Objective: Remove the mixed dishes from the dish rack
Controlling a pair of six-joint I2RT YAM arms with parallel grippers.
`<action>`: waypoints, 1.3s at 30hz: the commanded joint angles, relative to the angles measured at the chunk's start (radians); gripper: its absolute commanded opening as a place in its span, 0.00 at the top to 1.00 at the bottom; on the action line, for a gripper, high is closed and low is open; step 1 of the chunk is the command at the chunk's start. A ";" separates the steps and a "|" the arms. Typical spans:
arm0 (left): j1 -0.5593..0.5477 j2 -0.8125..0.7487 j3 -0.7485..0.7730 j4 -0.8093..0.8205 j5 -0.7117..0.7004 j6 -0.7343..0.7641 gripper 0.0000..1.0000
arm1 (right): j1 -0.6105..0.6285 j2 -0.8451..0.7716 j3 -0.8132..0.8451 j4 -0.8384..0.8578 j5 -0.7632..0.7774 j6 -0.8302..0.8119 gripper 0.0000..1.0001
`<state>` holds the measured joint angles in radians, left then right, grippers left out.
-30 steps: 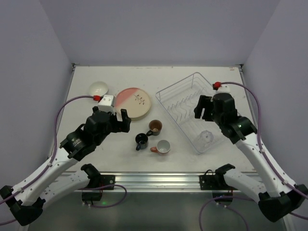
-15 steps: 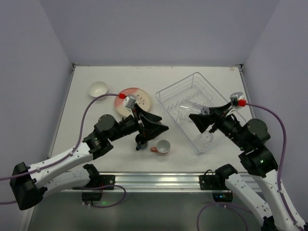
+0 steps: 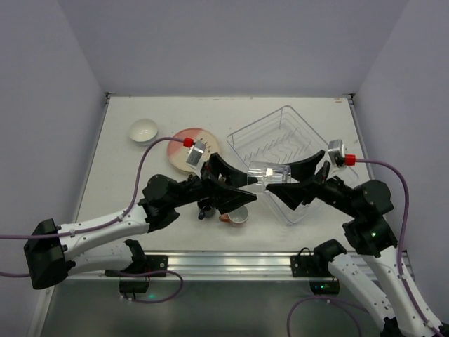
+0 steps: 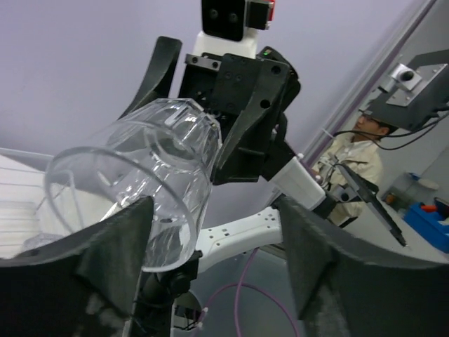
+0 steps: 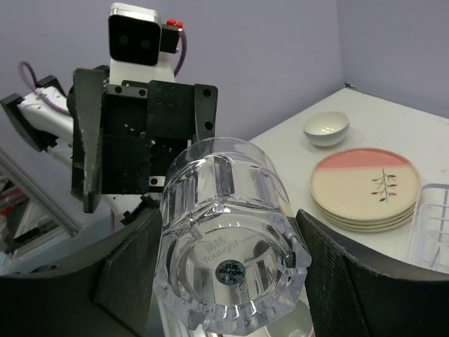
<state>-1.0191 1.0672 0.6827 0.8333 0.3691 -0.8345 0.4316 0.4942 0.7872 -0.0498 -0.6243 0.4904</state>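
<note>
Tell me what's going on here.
The right gripper holds a glass sideways in mid-air by its base. The left gripper is open, fingers either side of the rim, so this looks like a handover. Plates, bowl and cups are on the table, outside the rack.

Sitting on the bench's (image 3: 126,182) right half: dish rack (image 3: 280,149). Lying just left of it: stack of plates (image 3: 181,149), bowl (image 3: 144,130) resting further left and behind. Standing before plates: cup (image 3: 237,215). Hanging over rack's near-left side, between left gripper (image 3: 252,190) and right gripper (image 3: 279,177): glass (image 3: 269,172).
</note>
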 commanded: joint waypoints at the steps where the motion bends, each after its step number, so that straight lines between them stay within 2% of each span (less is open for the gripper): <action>1: -0.028 0.022 0.051 0.118 0.045 0.005 0.31 | 0.001 0.024 -0.020 0.163 -0.092 0.036 1.00; 2: -0.035 0.025 0.052 0.119 0.048 0.011 0.37 | 0.001 0.026 -0.023 0.172 -0.097 0.043 1.00; 3: -0.041 0.028 0.052 0.119 0.048 0.017 0.56 | 0.001 0.027 -0.029 0.194 -0.118 0.045 1.00; 5: -0.044 0.030 0.049 0.122 0.051 0.023 0.74 | 0.001 0.024 -0.039 0.217 -0.136 0.053 1.00; 6: -0.044 0.025 0.046 0.122 0.050 0.025 0.91 | 0.001 0.020 -0.048 0.237 -0.149 0.057 1.00; 7: -0.045 0.022 0.041 0.122 0.045 0.028 1.00 | 0.001 0.009 -0.052 0.241 -0.147 0.059 1.00; 11: -0.052 -0.007 0.020 0.099 0.019 0.073 1.00 | 0.001 -0.009 -0.066 0.240 -0.121 0.050 1.00; 12: -0.053 -0.010 0.023 0.063 0.002 0.083 1.00 | 0.001 -0.009 -0.063 0.228 -0.118 0.045 0.96; 13: -0.053 -0.013 0.028 0.041 -0.005 0.096 1.00 | 0.001 -0.009 -0.060 0.216 -0.100 0.034 0.85; 14: -0.056 -0.022 0.041 0.015 -0.024 0.132 1.00 | 0.001 -0.009 -0.057 0.199 -0.080 0.031 0.45; 15: -0.055 -0.032 0.052 -0.078 -0.045 0.150 1.00 | 0.001 -0.009 -0.049 0.152 -0.054 0.028 0.19; 16: -0.056 -0.044 0.063 -0.141 -0.076 0.176 1.00 | 0.002 -0.011 -0.037 0.110 0.036 -0.001 0.02; 17: -0.058 -0.071 0.073 -0.201 -0.154 0.233 1.00 | 0.001 -0.008 -0.002 0.053 0.107 -0.016 0.01; 18: -0.058 -0.085 0.101 -0.347 -0.209 0.257 1.00 | 0.001 -0.006 0.019 -0.090 0.192 -0.033 0.01; 19: -0.058 -0.098 0.119 -0.435 -0.276 0.279 1.00 | 0.001 -0.005 0.038 -0.154 0.371 -0.047 0.01; 20: -0.058 -0.116 0.141 -0.520 -0.423 0.314 1.00 | 0.001 -0.006 0.050 -0.212 0.470 -0.047 0.01; 21: -0.058 -0.121 0.188 -0.689 -0.491 0.327 1.00 | 0.001 -0.014 0.067 -0.298 0.557 -0.047 0.01; 22: -0.058 -0.124 0.216 -0.779 -0.565 0.339 1.00 | 0.001 -0.020 0.072 -0.329 0.628 -0.052 0.01; 23: -0.056 -0.119 0.244 -0.874 -0.714 0.344 1.00 | 0.001 -0.023 0.073 -0.356 0.737 -0.056 0.01; 24: -0.056 -0.113 0.309 -1.071 -0.787 0.333 1.00 | 0.002 -0.025 0.075 -0.395 0.770 -0.070 0.01; 25: -0.052 -0.069 0.354 -1.190 -0.865 0.289 1.00 | 0.002 -0.025 0.075 -0.409 0.806 -0.076 0.01; 26: 0.000 -0.037 0.401 -1.408 -0.951 0.264 1.00 | 0.001 -0.019 0.075 -0.430 0.819 -0.082 0.01; 27: 0.060 -0.009 0.440 -1.478 -0.931 0.259 1.00 | 0.001 -0.005 0.073 -0.436 0.828 -0.087 0.01; 28: 0.211 0.022 0.463 -1.514 -0.798 0.297 1.00 | 0.001 0.003 0.070 -0.438 0.837 -0.088 0.01; 31: 0.400 0.023 0.445 -1.540 -0.647 0.380 1.00 | 0.001 0.053 0.064 -0.440 0.838 -0.090 0.01; 34: 0.612 0.081 0.465 -1.596 -0.634 0.420 1.00 | 0.001 0.113 0.067 -0.456 0.847 -0.104 0.01; 39: 0.795 0.224 0.480 -1.602 -0.582 0.480 1.00 | 0.001 0.173 0.090 -0.513 0.899 -0.111 0.01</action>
<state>-0.2939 1.2392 1.1076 -0.7231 -0.2626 -0.4358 0.4320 0.6498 0.8303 -0.5236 0.2031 0.4023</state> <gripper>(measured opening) 0.046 0.989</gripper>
